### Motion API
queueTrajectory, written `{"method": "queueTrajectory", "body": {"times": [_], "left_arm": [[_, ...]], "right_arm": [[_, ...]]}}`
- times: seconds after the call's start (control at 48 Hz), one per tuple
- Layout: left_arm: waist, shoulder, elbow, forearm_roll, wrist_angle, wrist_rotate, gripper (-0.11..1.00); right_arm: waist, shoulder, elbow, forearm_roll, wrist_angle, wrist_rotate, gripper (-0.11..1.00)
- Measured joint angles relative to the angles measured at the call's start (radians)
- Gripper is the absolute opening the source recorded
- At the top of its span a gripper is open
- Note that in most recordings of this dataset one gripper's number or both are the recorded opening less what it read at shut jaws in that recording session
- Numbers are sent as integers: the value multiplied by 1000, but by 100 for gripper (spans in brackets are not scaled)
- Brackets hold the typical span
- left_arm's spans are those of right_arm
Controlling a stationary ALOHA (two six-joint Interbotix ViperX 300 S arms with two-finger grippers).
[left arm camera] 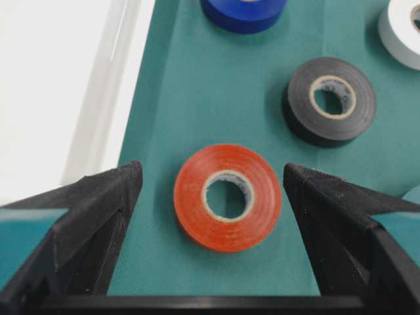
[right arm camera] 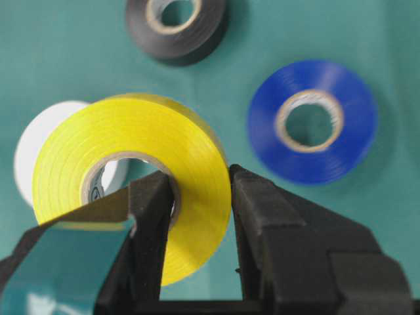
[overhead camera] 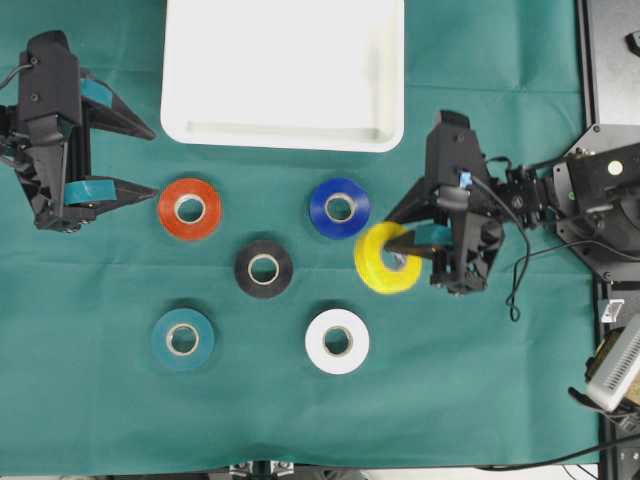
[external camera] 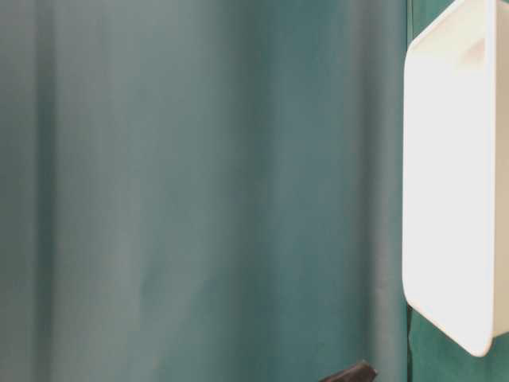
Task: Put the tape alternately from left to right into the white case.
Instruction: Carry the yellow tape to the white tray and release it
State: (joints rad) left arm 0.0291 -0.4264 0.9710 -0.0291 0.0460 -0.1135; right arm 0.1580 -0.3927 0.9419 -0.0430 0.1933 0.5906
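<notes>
Right gripper clamping yellow roll, tilted on edge.
Its core is facing sideways, below-right of the white case; left gripper is standing wide open, empty, beside flat-lying red roll.

Light was bright and even from above — shadows under the rolls stayed short and soft. The white case glared almost featureless at 12 o'clock overhead. The table-level view was soft only in the backdrop. Both wrist views blurred at 6 o'clock — fingers soft.
</notes>
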Motion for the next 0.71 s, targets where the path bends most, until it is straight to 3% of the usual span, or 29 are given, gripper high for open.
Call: {"method": "queueTrajectory", "body": {"times": [0.438,0.709], "left_arm": [[0,0,2,2,0,-2,75],[0,0,2,2,0,-2,75]], "right_arm": [[-138,89,-78,-133,-2,-5,25],[-255,179,-153,-250,-2,-5,25]]}}
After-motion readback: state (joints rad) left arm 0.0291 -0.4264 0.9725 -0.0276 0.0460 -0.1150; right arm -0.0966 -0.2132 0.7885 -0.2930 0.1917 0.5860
